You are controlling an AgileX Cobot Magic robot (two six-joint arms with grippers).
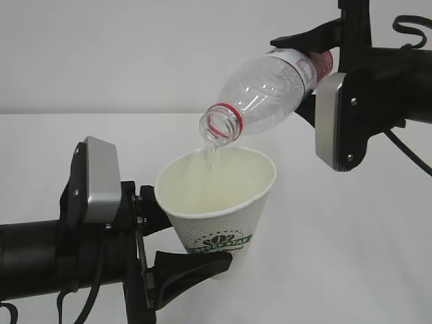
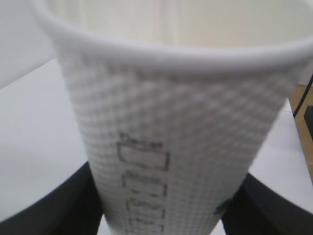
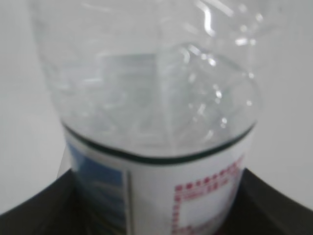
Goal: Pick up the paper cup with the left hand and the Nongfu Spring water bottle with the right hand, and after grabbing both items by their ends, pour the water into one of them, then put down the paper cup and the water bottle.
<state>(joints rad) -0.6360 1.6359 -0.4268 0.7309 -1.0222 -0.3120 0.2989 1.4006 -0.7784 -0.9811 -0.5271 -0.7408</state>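
Exterior view showed the right hand [image 1: 307, 77] gripping the tipped water bottle [image 1: 266, 91]; the left hand [image 1: 172, 239] gripped the paper cup [image 1: 219, 209]; tipping further could splash water [image 1: 209, 154] out.

The white paper cup [image 1: 217, 202], embossed with a fine dimple pattern and printed with a green logo near its base, is held upright above the desk, clamped low on its sides by the left hand [image 1: 177, 246]. The clear bottle [image 1: 266, 91], uncapped with a red neck ring, is tilted mouth-down over the cup's rim, gripped at its labelled end by the right hand [image 1: 312, 74]. A thin stream of water [image 1: 210, 154] falls from the mouth into the cup.
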